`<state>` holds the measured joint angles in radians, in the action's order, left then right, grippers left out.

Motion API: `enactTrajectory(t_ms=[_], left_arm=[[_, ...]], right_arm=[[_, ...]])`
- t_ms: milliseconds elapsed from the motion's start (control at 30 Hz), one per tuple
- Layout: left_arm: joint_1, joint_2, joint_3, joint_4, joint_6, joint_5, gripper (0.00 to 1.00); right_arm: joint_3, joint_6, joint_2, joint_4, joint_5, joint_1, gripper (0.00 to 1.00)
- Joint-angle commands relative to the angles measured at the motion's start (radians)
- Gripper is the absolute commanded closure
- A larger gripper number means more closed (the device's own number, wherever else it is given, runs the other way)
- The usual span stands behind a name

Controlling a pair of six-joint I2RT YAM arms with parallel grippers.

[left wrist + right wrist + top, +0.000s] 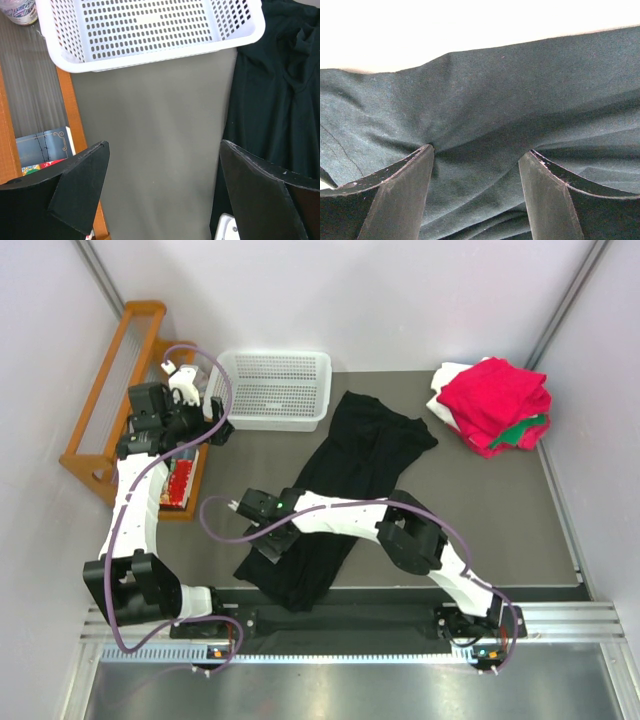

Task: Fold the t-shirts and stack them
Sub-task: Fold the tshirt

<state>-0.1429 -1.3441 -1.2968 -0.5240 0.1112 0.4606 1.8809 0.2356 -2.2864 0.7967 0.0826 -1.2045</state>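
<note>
A large black t-shirt lies crumpled in a long diagonal strip across the table's middle. My right gripper is down on its near left part. In the right wrist view the gripper is open, with both fingertips pressed into the black cloth, which puckers between them. My left gripper hovers open over bare table by the basket, nothing between its fingers; the black shirt's edge lies to its right. Folded red, green and white t-shirts are piled at the back right.
A white perforated basket stands at the back, just ahead of the left gripper. A wooden rack with a book flanks the table's left side. A metal rail runs along the near edge.
</note>
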Motion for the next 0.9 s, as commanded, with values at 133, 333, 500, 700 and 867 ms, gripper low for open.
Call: enactTrajectory(t_ms=[133, 333, 500, 700, 867], left_arm=[[0.002, 0.042, -0.013, 0.004, 0.031, 0.016, 0.04], [0.0, 0.04, -0.007, 0.001, 0.036, 0.021, 0.04], [0.002, 0.043, -0.004, -0.01, 0.057, 0.013, 0.04], [0.002, 0.039, -0.007, -0.013, 0.07, -0.002, 0.04], [0.002, 0.036, -0.004, -0.018, 0.074, -0.002, 0.04]], right_arm=[[-0.12, 0.047, 0.206, -0.048, 0.017, 0.241, 0.32], [-0.048, 0.08, 0.286, -0.016, 0.078, 0.515, 0.31], [-0.019, 0.122, 0.275, -0.017, 0.013, 0.68, 0.31], [-0.008, 0.163, 0.217, 0.015, 0.051, 0.727, 0.32], [-0.04, 0.169, 0.197, 0.009, 0.091, 0.749, 0.33]])
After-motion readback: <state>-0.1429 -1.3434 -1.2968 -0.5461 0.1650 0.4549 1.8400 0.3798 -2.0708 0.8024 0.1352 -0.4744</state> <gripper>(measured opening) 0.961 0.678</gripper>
